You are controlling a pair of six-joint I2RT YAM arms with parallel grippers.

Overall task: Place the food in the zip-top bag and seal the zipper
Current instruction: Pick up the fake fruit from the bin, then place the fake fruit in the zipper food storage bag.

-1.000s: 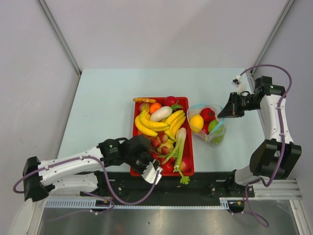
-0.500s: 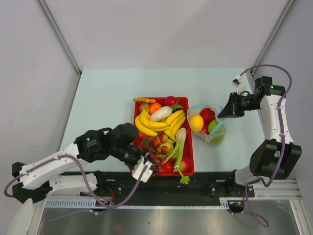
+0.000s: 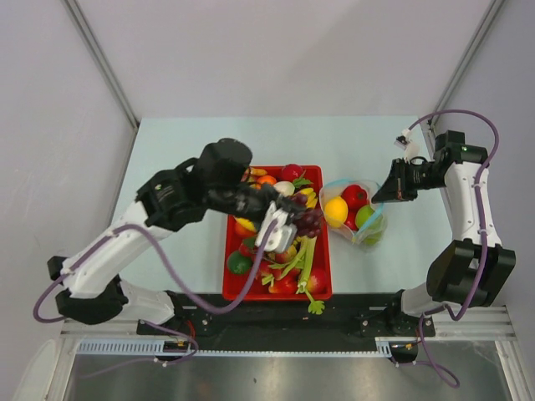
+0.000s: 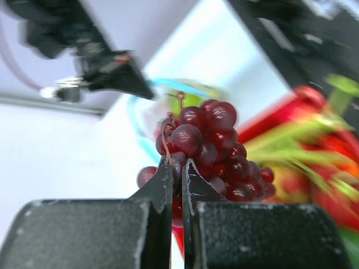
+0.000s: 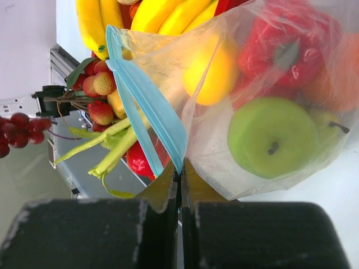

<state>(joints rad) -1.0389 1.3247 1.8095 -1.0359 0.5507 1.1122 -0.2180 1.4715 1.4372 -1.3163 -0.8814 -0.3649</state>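
Pale table (image 3: 184, 159), left gripper (image 4: 178, 168) clamping grapes (image 4: 220, 144), right gripper (image 5: 179, 175) clamping bag (image 5: 208, 150)

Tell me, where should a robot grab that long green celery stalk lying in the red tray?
Probably the celery stalk at mid-length, from straight above, closing across its narrow width. It lies flat and long along the red tray's right side, top exposed, while its leafy near end looks too floppy to pinch.

Top view looks down from above and behind the arms, far off, taking in the whole table (image 3: 175, 159); left wrist view sits close behind the grapes (image 4: 213, 140), facing the bag (image 4: 147, 115); right wrist view is close against the bag's mouth; all three share bag and grapes.
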